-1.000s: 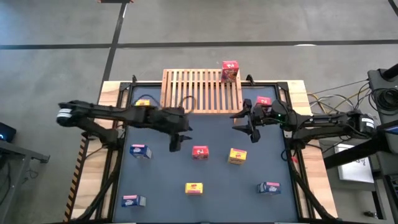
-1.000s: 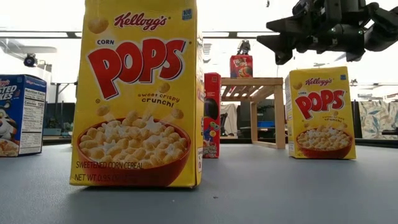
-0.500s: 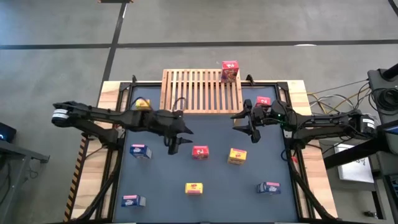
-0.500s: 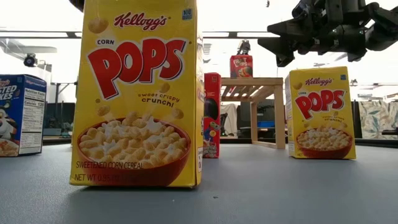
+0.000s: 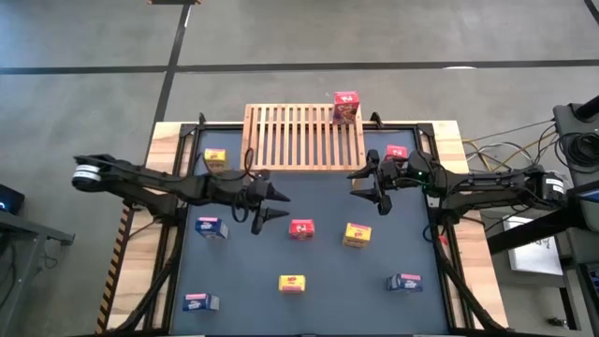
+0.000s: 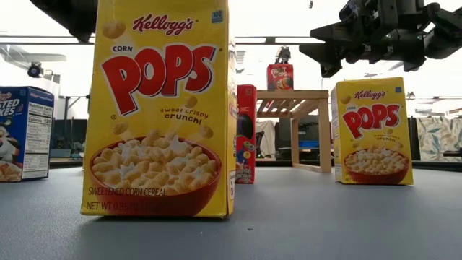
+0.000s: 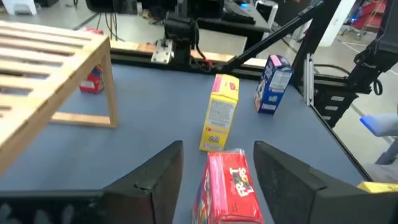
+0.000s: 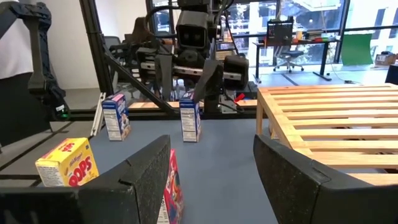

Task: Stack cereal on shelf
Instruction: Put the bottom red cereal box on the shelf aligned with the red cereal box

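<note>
Left gripper (image 5: 272,205) open by red Froot Loops box (image 7: 227,186); yellow Kellogg's Corn Pops box (image 6: 160,108) upfront.

Both arms are dark, near black, built of slim tube links with bulkier joint housings. The left arm (image 5: 159,184) ends at its 9 o'clock side in a white, ring-like cap, and a thin dark cable loops over its wrist. The right arm (image 5: 487,184) carries a small green light near the wrist, with loose cables trailing off at 3 o'clock. The left pincer (image 7: 217,177) has two broad, matte black fingers (image 7: 155,177) with angular, wedge-shaped faces. The right pincer (image 8: 211,180) has the same blocky black fingers (image 8: 146,177), their edges chamfered.
</note>
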